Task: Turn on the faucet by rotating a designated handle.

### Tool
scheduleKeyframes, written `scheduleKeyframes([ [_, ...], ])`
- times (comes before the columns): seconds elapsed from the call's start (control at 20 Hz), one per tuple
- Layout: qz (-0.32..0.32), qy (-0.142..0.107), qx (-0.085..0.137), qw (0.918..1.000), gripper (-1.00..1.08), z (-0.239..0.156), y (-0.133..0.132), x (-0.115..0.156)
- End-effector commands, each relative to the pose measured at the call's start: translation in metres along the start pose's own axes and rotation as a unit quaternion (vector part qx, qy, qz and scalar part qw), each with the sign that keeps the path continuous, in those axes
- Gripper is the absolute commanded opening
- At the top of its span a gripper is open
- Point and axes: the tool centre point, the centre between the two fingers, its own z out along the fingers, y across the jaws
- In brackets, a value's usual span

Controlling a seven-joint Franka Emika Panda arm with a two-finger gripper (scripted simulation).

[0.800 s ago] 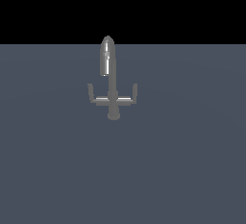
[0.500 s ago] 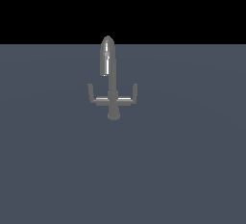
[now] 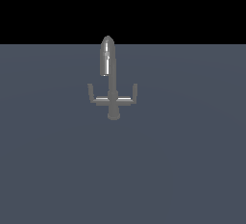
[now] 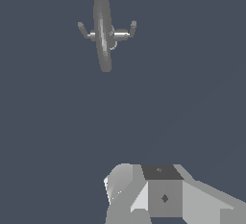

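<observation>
In the exterior view, the faucet [image 3: 112, 87] stands alone on a flat grey-blue floor [image 3: 182, 170], a little toward the exterior view's left of centre, its arched spout rising against a black background; the handle [image 3: 93, 95], the crossbar branch on the exterior view's left, ends in an upturned tip, mirrored by a matching arm [image 3: 131, 94] on the other side; no part of the robot shows here.

In the wrist view, the faucet [image 4: 102, 31] is seen from above, well apart from the gripper [image 4: 161, 196]; only the gripper's pale blocky body shows, so whether it is released or clenched cannot be told; it touches nothing.
</observation>
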Motion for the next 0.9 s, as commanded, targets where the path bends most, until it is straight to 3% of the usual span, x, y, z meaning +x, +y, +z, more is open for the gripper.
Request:
scheduleKeyframes([
  [0.0, -0.006, -0.002, -0.003, 1.0, -1.0, 0.0, 0.0, 0.001],
  [0.5, -0.077, -0.03, -0.043, 0.9957, -1.0, 0.004, 0.003, 0.014],
  [0.85, -0.168, -0.072, -0.088, 0.9793, -1.0, 0.008, 0.006, 0.031],
])
